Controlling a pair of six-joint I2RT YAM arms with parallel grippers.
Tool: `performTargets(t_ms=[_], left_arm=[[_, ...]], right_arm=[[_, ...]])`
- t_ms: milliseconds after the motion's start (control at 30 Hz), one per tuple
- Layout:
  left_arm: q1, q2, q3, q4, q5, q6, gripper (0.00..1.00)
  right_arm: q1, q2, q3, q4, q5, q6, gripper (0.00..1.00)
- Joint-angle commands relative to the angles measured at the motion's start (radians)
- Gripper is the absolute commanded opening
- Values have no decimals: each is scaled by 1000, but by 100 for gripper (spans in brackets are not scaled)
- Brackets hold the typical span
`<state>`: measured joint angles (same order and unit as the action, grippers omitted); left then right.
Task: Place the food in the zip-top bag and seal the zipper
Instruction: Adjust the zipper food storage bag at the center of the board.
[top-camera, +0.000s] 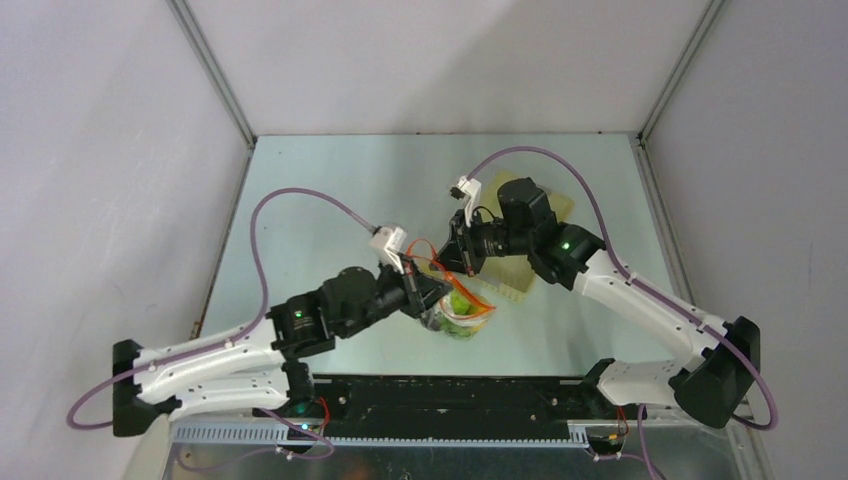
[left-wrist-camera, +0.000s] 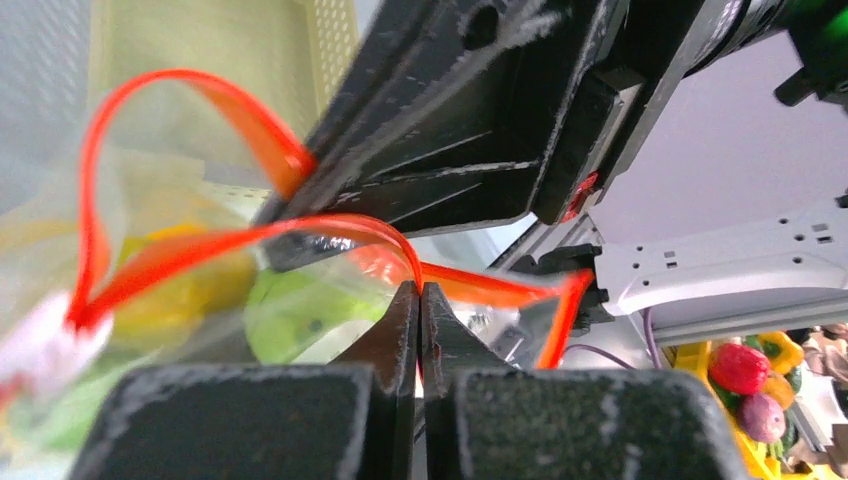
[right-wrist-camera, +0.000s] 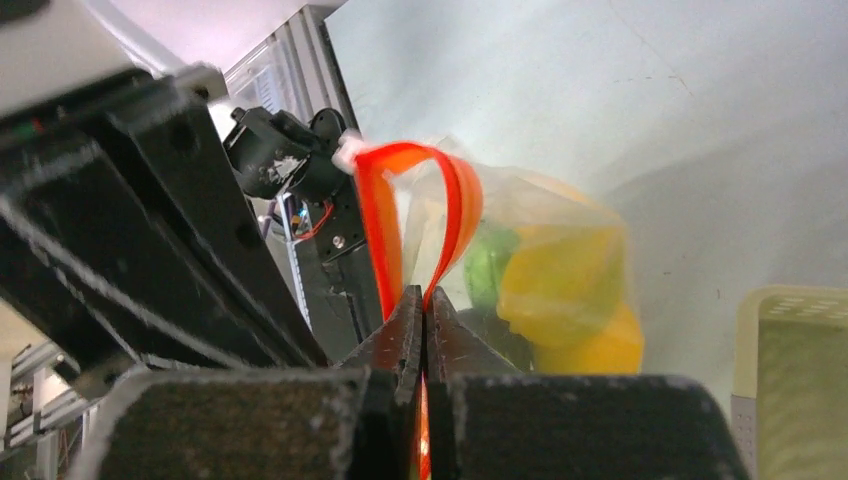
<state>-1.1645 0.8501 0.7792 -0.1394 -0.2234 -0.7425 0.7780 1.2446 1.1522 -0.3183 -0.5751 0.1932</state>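
Top external shows the table (top-camera: 300, 200) with a pale yellow lattice basket (top-camera: 517, 284) partly under the right arm (top-camera: 640, 295); just beside it is the zip-top bag (top-camera: 462, 316), green and yellow food (right-wrist-camera: 560, 290) inside; its mouth gapes, the zipper (right-wrist-camera: 378, 200) looping; left gripper (left-wrist-camera: 420, 300) and right gripper (right-wrist-camera: 424, 305) each pinch that strip, fingers pressed together.

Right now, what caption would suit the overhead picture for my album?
The left gripper and right gripper each pinch the zipper of the clear zip-top bag, toy food already inside.
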Motion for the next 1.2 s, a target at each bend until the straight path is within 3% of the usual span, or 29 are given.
performTargets(t_ms=[0,100,200,267,300,400,433,500,667,900,1000,1167], left_arm=[[-99,105,54,161,-217,-31,0],[-133,169,67,217,-244,-35,2],[-156,220,99,197,-258,-17,19],[-163,221,114,176,-259,1,37],[-165,215,112,163,-263,14,50],[-170,147,89,113,-259,55,72],[-170,105,76,100,-244,82,87],[-170,39,64,52,-205,127,98],[-170,-110,58,-135,-172,186,100],[-170,-334,-44,-249,-319,167,100],[-170,-413,-129,-208,-270,204,100],[-170,-545,-310,0,-155,297,100]], right_arm=[[1,31,56,16,-90,-63,0],[-6,61,57,-1,-93,-78,0],[-11,91,58,-24,-96,-95,0],[-13,102,57,-44,-97,-107,0],[-13,104,57,-48,-99,-114,0],[-14,110,57,-61,-102,-127,0],[-13,110,57,-63,-105,-135,0],[-13,110,58,-70,-111,-148,0],[-14,106,57,-82,-121,-167,0],[-14,110,56,-89,-139,-187,0],[-15,115,57,-90,-141,-189,0],[-17,125,57,-83,-161,-170,0]])
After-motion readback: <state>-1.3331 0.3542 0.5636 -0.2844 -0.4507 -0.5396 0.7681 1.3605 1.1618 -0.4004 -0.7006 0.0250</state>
